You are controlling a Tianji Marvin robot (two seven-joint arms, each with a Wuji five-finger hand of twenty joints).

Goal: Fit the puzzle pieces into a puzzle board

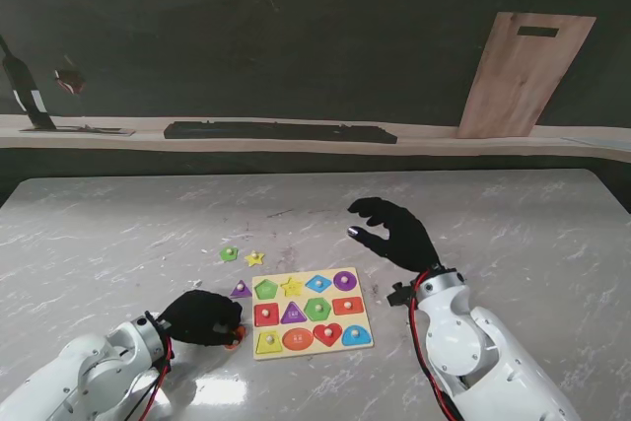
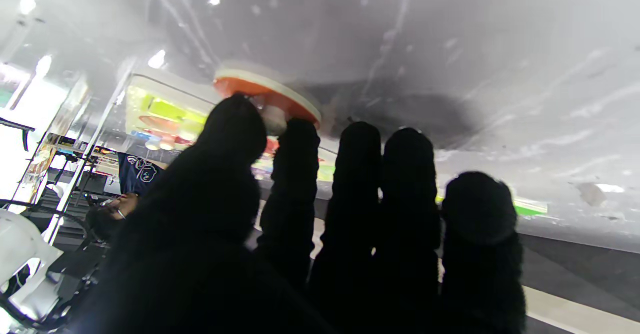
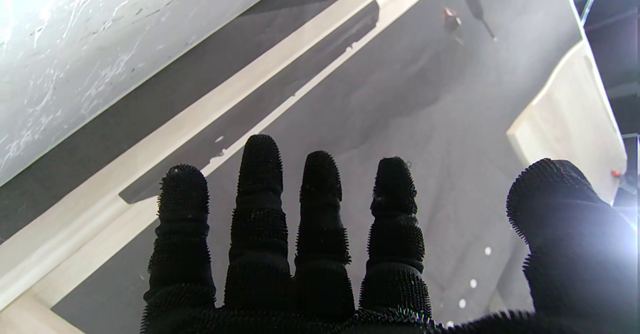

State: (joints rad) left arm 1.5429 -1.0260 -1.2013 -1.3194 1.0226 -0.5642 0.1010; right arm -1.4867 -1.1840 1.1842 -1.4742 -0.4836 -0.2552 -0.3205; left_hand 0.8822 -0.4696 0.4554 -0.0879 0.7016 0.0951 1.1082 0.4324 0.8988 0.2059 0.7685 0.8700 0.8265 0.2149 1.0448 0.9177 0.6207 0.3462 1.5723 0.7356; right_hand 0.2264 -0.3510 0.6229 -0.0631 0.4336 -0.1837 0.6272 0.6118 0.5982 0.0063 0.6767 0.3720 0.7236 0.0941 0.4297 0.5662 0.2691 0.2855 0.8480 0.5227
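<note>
The board [image 1: 310, 314] lies flat on the table [image 1: 118, 224], near to me, between both arms. Most slots are filled w/ coloured shapes. Three loose pieces lie on the table to its left: green piece [image 1: 229, 253], yellow star [image 1: 254, 258], both a bit farther from me, and purple triangle [image 1: 241, 290] just beside the board edge.

L hand [image 1: 202, 317] is low, just left of the board, fingers curled; thumb [image 2: 235, 133] and index pinch the knob of an orange piece [image 2: 267, 93], which is at the table surface.

R hand [image 1: 394, 234] hovers over the table, right of the board and farther from me, holding nothing; fingers [image 3: 260, 174] nearly straight, side by side, thumb apart.
</note>
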